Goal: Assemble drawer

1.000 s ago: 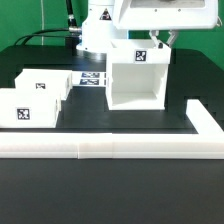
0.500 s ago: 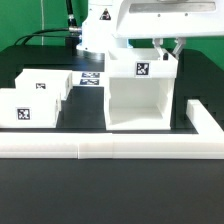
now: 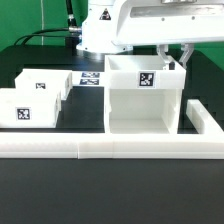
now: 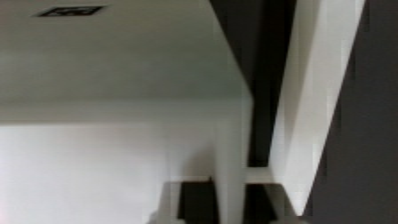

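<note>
Centre-right: casing directly beneath gripper | grip closed narrow on its upper-right wall | opening apparently upward; trays well apart, centre-left

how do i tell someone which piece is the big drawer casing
Find the long low white border wall along the front. Behind it, toward the exterior view's right, stands the large white plastic boxy casing. Unlike the two smaller white trays beside it, it is taller, with an open front.

Marker board half hidden behind casing; arm cut by top edge; wrist view blurred, jaws cropped.
</note>
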Controlling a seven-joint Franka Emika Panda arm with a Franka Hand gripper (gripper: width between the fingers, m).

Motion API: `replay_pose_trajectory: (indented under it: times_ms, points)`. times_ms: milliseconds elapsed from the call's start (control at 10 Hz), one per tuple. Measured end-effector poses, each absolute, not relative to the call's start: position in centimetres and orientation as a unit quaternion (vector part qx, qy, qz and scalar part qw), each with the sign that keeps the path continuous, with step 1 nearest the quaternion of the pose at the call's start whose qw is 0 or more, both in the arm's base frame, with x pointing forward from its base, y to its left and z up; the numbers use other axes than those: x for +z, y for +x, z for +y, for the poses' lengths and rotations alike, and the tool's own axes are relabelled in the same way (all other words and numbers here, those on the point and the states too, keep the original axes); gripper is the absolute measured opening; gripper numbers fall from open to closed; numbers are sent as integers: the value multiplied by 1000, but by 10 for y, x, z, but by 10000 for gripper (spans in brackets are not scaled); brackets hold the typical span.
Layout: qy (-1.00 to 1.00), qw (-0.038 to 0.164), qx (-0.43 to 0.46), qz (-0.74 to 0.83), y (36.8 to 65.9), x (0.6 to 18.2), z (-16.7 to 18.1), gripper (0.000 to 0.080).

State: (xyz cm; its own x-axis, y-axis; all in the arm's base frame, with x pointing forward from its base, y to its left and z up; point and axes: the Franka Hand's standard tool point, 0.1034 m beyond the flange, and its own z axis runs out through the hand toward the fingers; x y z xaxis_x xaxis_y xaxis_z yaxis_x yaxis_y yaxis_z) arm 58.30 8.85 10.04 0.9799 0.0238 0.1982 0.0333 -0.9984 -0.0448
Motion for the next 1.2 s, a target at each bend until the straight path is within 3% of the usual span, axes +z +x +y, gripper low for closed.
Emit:
replay_pose_trajectory:
  times_ms: [600, 900, 1200]
  points:
    - [-975, 58, -93, 192, 587, 102, 102, 38]
    - [-939, 72, -89, 325, 609, 105, 100, 44]
    - [-906, 86, -84, 405, 613, 108, 98, 44]
